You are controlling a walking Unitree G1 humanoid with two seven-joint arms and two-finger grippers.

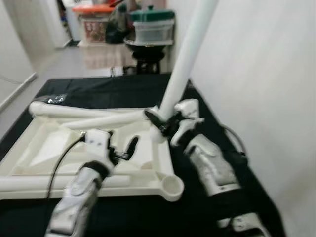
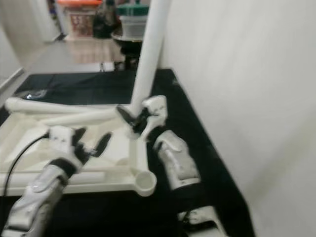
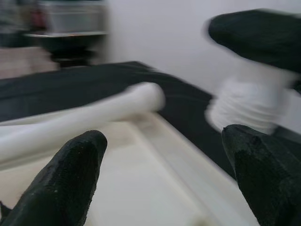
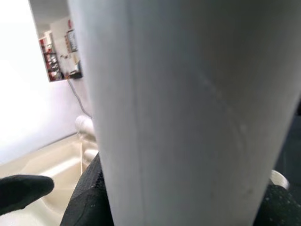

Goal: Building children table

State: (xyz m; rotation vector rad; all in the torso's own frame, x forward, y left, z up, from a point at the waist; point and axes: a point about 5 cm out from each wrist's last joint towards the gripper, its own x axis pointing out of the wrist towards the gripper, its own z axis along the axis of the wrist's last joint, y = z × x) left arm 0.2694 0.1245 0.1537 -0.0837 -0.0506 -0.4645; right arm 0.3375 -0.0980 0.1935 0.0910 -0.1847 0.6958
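An upturned white children's table top (image 1: 37, 148) lies on a black cloth (image 1: 98, 86). My right gripper (image 1: 163, 123) is shut on a white table leg (image 1: 185, 59), which is held tilted in the air above the top's right edge. The same leg (image 4: 188, 108) is seen close up in the right wrist view. My left gripper (image 1: 123, 148) hovers open over the top's right half, with nothing between its fingers (image 3: 61, 183). Past them I see the held leg's threaded end (image 3: 249, 106). Two loose legs (image 1: 74, 111) lie along the far edge, and another (image 1: 24, 183) lies along the near edge. An empty round socket (image 1: 172, 186) sits at the near right corner.
A white wall (image 1: 266, 98) runs close along the right side of the cloth. At the back, lidded storage boxes (image 1: 153, 24) sit on a dark stand. Grey floor (image 1: 54, 61) stretches to the back left. A black cable (image 1: 61, 158) trails from my left wrist.
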